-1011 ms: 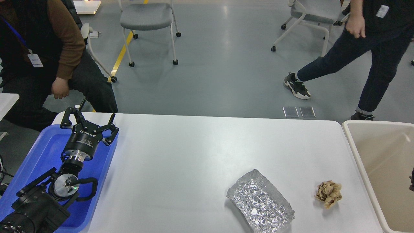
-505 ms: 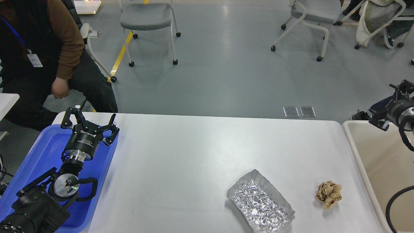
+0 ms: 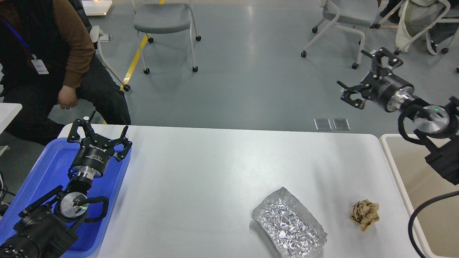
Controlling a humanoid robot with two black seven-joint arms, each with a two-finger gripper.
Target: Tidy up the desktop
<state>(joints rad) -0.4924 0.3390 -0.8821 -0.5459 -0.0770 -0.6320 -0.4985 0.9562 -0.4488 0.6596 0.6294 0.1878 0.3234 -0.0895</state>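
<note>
tabletop point(image 3: 215, 168): white, fills the lower view, not yet tidy | bin point(image 3: 426, 200): at its right edge | tray point(image 3: 46, 168): at its left edge | foil point(image 3: 288, 229) and paper ball point(image 3: 364, 214): lie on tabletop, untouched | left pincer point(image 3: 98, 134): open, empty, over tray | right pincer point(image 3: 365, 77): open, empty, high above the far right corner.

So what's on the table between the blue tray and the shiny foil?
Nothing: in the head view, only bare white desktop lies between the blue tray and the foil.

White lettering on the left gripper point(image 3: 98, 133) body is too small to read reliably.
</note>
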